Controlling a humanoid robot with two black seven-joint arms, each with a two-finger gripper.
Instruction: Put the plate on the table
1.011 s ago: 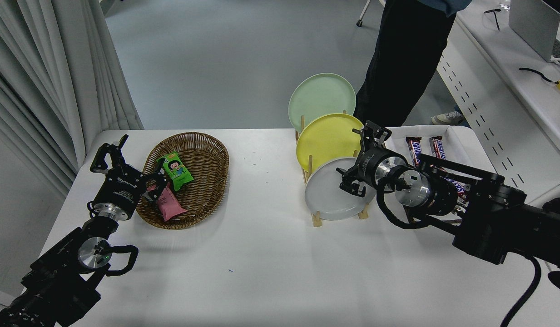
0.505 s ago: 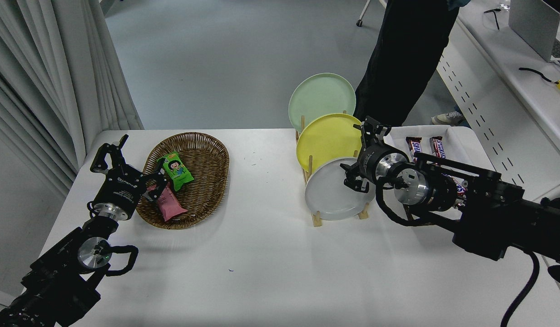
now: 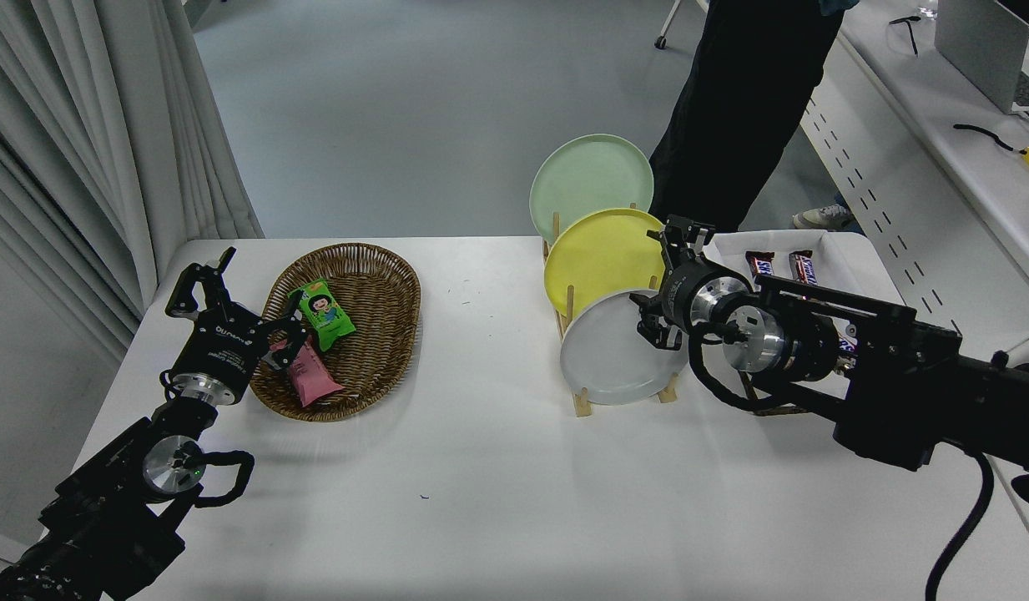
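plate point(image 3: 610, 355) upright in rack point(image 3: 582, 402), right claw point(image 3: 666, 284) spread wide at its rim

The right gripper point(image 3: 666, 282) now sits higher and further right in the frame than before. It hangs at the grey plate point(image 3: 616, 351)'s upper right rim.

partial white "snickers" lettering shows on the two brown chocolate bar wrappers point(image 3: 779, 265); print on the black left gripper point(image 3: 245, 311) body is unreadable.
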